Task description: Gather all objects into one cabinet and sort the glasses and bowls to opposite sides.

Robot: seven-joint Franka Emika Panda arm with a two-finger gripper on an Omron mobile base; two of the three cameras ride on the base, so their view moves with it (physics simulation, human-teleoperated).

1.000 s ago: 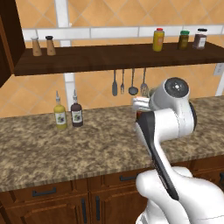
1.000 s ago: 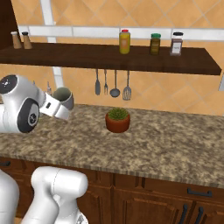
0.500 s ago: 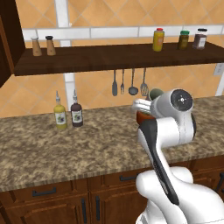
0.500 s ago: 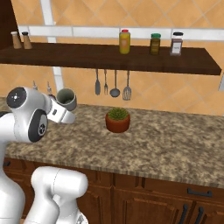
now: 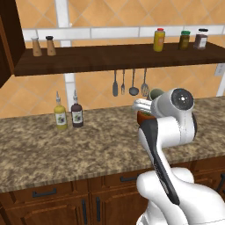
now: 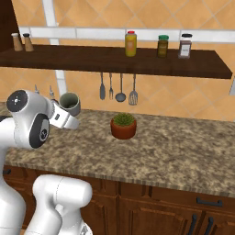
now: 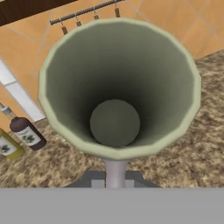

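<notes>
1. A cream cup (image 6: 69, 103) is being carried above the granite counter (image 6: 183, 151), well clear of its top, near the counter's left end in the right base view.
2. The gripper (image 7: 114, 175) is being kept clenched on the cup's handle. The hand view is looking straight down into the cup, and the grip seems to be on the handle only.
3. The cup is being held mouth up. Judgement: slow wrist turns are being called for here, since a handle pinch can slip.
4. The dark wall shelf (image 5: 118, 57) is hanging over the counter's back edge. The carry is best being kept below and in front of it.
5. The plant pot (image 6: 123, 126) and sauce bottles (image 5: 68, 116) are standing near the back edge, both to be cleared.
</notes>
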